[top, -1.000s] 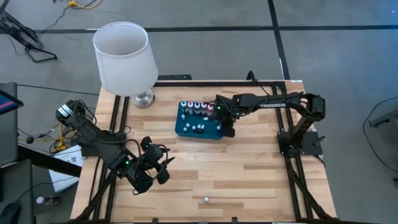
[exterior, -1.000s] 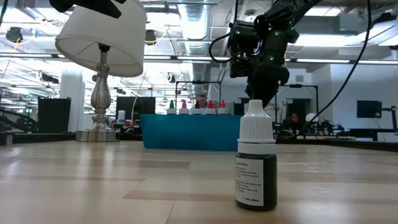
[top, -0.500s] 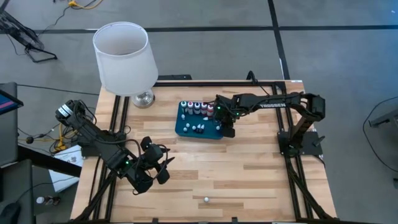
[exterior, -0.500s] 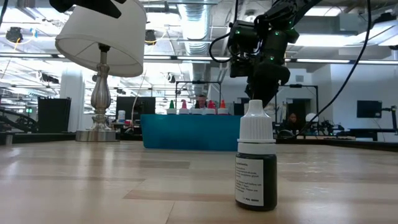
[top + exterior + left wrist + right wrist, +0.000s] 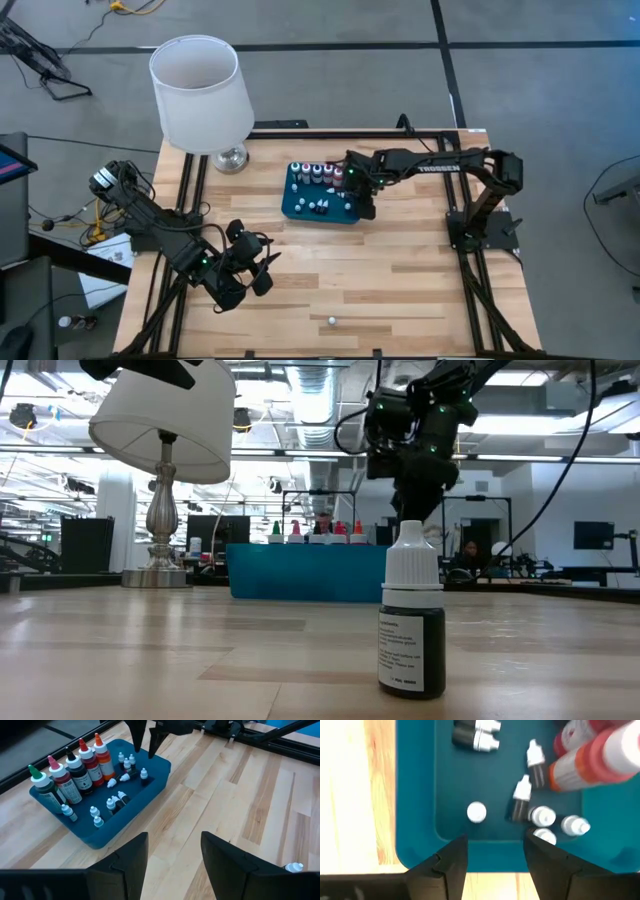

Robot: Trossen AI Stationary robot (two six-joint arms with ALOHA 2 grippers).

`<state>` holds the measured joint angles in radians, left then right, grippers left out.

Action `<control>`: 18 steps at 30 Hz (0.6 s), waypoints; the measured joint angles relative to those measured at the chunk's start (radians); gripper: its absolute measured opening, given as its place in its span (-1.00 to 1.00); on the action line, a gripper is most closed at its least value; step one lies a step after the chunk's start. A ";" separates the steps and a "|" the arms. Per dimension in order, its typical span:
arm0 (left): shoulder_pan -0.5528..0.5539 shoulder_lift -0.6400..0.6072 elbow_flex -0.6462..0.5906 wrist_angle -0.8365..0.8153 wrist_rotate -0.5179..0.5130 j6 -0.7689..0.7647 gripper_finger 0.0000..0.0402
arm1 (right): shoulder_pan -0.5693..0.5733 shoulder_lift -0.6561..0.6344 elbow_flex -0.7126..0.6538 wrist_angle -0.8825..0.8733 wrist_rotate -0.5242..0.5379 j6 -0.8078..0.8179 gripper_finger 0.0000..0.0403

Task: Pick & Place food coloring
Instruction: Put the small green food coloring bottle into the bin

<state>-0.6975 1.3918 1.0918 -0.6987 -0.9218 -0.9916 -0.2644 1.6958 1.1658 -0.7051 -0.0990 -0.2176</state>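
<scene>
The food coloring stands in a dark teal tray point(image 5: 300, 208) at the table's middle. Tall bottles point(image 5: 75, 767) with red, pink, green and dark bodies line its far side. Small white-capped ones point(image 5: 120, 795) stand or lie on its floor. My right gripper point(image 5: 495, 845) hangs open over the tray's right end, pointing steeply down. Just ahead of its fingers is one small upright bottle point(image 5: 476, 812), untouched. Another small dark bottle point(image 5: 412, 625) stands alone near the table's front edge point(image 5: 332, 321). My left gripper point(image 5: 172, 840) waits open above the near left of the table point(image 5: 255, 272).
A lamp with a white shade point(image 5: 200, 95) and a silver foot point(image 5: 231, 157) stands at the far left, close to the tray. Bare wood lies between the tray and the lone bottle. Black frame rails point(image 5: 470, 270) run along the table's sides.
</scene>
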 joint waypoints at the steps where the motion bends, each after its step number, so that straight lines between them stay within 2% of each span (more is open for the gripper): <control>1: 0.000 0.000 0.000 0.000 0.000 0.000 -0.12 | 0.001 0.000 0.010 -0.002 0.000 0.000 -0.10; 5: 0.000 0.000 0.000 0.000 0.000 0.000 -0.12 | 0.025 0.000 0.068 -0.032 -0.012 0.000 -0.15; 9: 0.000 0.000 0.000 0.000 0.006 0.000 -0.12 | 0.089 -0.001 0.123 -0.056 -0.091 0.015 -0.19; 13: 0.000 0.000 0.000 0.001 0.010 0.000 -0.12 | 0.201 -0.001 0.156 -0.055 -0.163 0.032 -0.23; 18: 0.000 0.000 0.000 0.026 0.049 0.031 -0.12 | 0.347 -0.001 0.162 -0.026 -0.151 0.100 -0.27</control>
<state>-0.6975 1.3918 1.0918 -0.6731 -0.8728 -0.9609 0.0831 1.6951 1.3273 -0.7308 -0.2503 -0.1172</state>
